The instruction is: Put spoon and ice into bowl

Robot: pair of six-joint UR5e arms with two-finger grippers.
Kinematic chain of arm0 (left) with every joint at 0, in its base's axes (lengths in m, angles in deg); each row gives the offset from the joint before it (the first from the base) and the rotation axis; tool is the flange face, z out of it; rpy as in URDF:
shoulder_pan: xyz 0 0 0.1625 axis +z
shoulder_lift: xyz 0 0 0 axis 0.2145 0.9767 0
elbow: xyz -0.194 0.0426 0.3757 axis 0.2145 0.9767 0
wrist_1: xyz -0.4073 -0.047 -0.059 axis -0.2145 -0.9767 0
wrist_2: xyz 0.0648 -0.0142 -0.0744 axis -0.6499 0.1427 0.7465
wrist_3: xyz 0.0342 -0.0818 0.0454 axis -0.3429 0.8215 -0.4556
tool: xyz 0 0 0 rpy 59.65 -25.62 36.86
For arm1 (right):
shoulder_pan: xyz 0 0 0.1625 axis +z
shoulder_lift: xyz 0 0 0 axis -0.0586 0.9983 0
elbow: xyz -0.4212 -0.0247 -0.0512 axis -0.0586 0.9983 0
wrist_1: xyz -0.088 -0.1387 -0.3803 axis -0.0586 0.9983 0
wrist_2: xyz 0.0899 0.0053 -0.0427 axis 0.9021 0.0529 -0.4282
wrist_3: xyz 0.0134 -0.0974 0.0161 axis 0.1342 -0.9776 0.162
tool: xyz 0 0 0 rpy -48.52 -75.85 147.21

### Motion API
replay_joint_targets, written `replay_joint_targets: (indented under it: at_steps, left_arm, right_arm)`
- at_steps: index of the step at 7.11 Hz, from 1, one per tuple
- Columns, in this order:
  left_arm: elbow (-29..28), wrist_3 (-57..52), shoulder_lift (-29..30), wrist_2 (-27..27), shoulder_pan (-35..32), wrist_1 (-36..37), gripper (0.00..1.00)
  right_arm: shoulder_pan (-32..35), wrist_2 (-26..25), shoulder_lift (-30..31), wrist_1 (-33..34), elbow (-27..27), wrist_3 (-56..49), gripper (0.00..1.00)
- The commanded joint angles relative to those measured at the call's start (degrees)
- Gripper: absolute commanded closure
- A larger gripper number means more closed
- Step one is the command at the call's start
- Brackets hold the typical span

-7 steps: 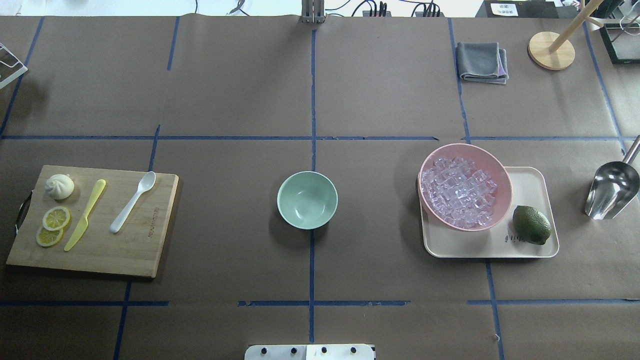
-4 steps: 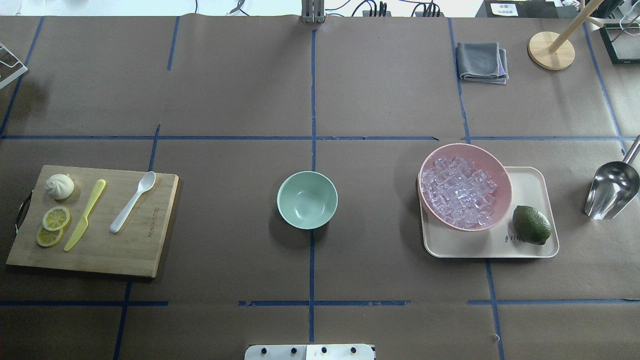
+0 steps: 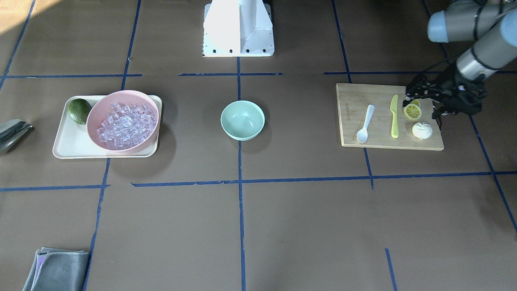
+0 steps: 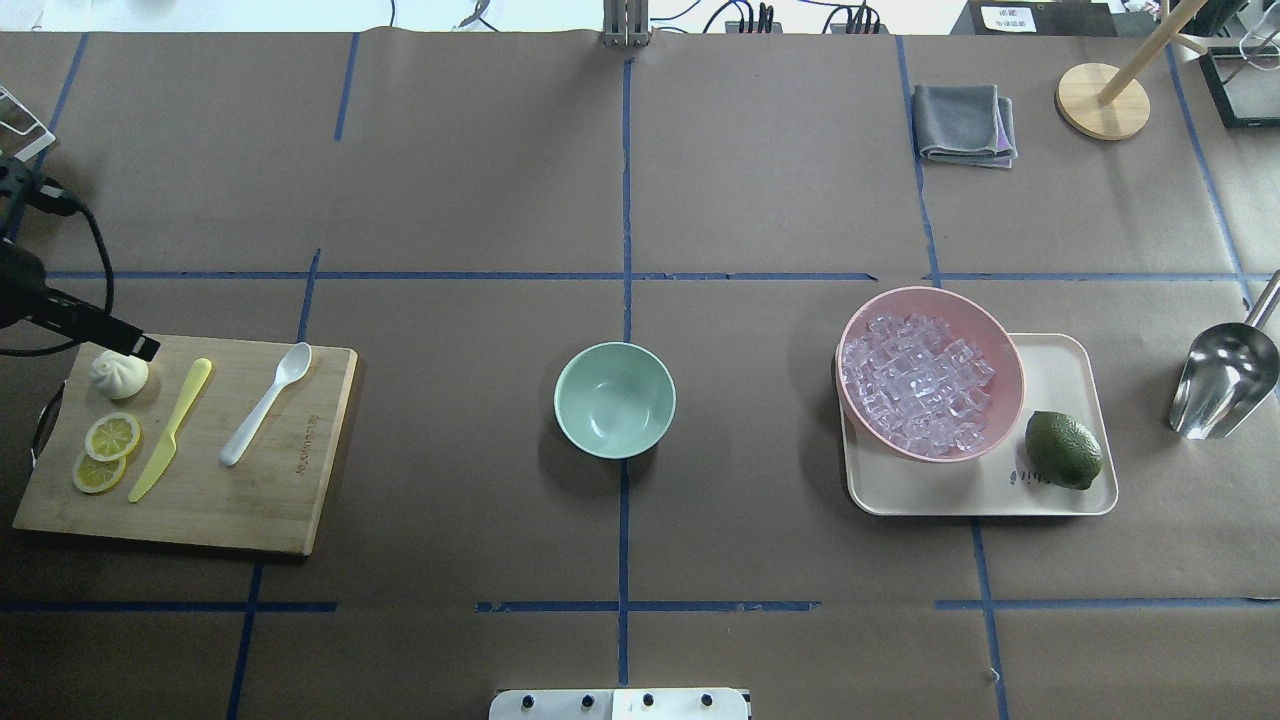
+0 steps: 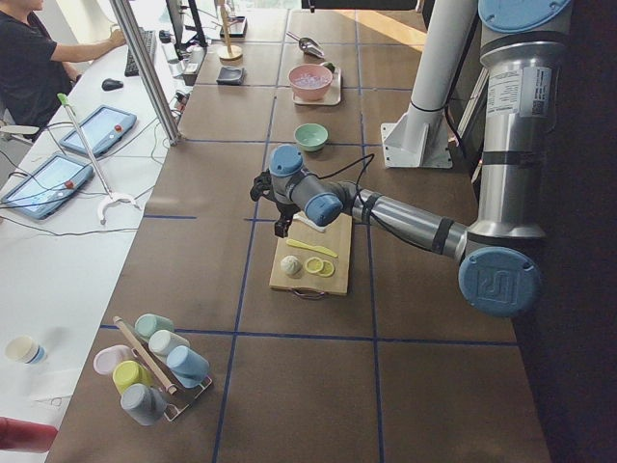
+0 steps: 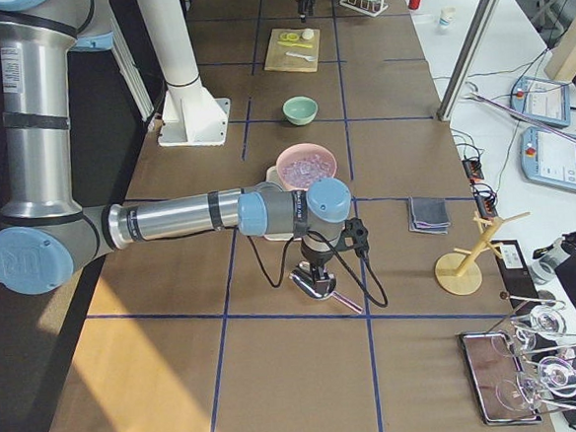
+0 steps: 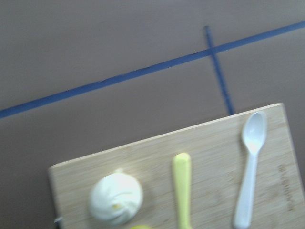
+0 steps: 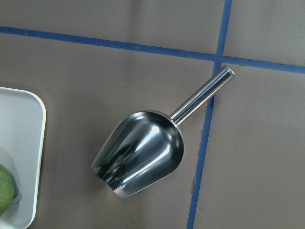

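Observation:
The white spoon (image 4: 265,402) lies on the wooden cutting board (image 4: 290,500) at the table's left, and it also shows in the left wrist view (image 7: 250,167). The mint-green bowl (image 4: 614,400) stands empty at the table's middle. The ice (image 4: 918,393) fills a pink bowl (image 4: 1005,345) on the right. My left gripper (image 3: 424,107) is open, above the board's outer end by the bun and lemon slices, apart from the spoon. My right gripper (image 6: 319,263) hangs over a steel scoop (image 8: 140,157); it is open.
A yellow-green knife (image 4: 170,430), a white bun (image 4: 118,372) and lemon slices (image 4: 110,437) share the board. The pink bowl sits on a cream tray (image 4: 1060,495) with an avocado (image 4: 1063,449). A grey cloth (image 4: 963,123) and a wooden stand (image 4: 1102,100) are at the far right.
My left gripper has come into the overhead view at the left edge, above the board's far left corner. Spoon, bowl, ice and scoop have not moved.

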Motion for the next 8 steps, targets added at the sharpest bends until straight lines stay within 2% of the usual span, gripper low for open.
replay_joint_targets:
  at_steps: [1, 3, 5, 7, 8]
  left_arm:
    - [-0.94, 0.58, 1.91, -6.14, 8.76, 0.14, 0.01]
    - [-1.48, 0.14, 2.7, -6.68, 11.33, 0.32, 0.04]
    - [-4.01, -0.12, 6.03, -6.77, 12.48, 3.2, 0.11]
    - [-4.73, -0.21, 6.75, -6.95, 13.27, 3.31, 0.12]
    - [-5.08, -0.21, 7.19, -8.69, 13.54, 3.31, 0.13]
  right_arm:
    - [-0.02, 0.14, 0.0, -0.03, 0.08, -0.09, 0.01]
    - [-0.02, 0.14, 0.0, -0.03, 0.17, -0.09, 0.01]
    - [-0.02, 0.05, 0.09, -0.03, 0.35, -0.27, 0.01]
    - [-0.02, 0.05, 0.09, -0.03, 0.43, -0.27, 0.01]
    - [-0.02, 0.05, 0.09, -0.03, 0.44, -0.18, 0.01]
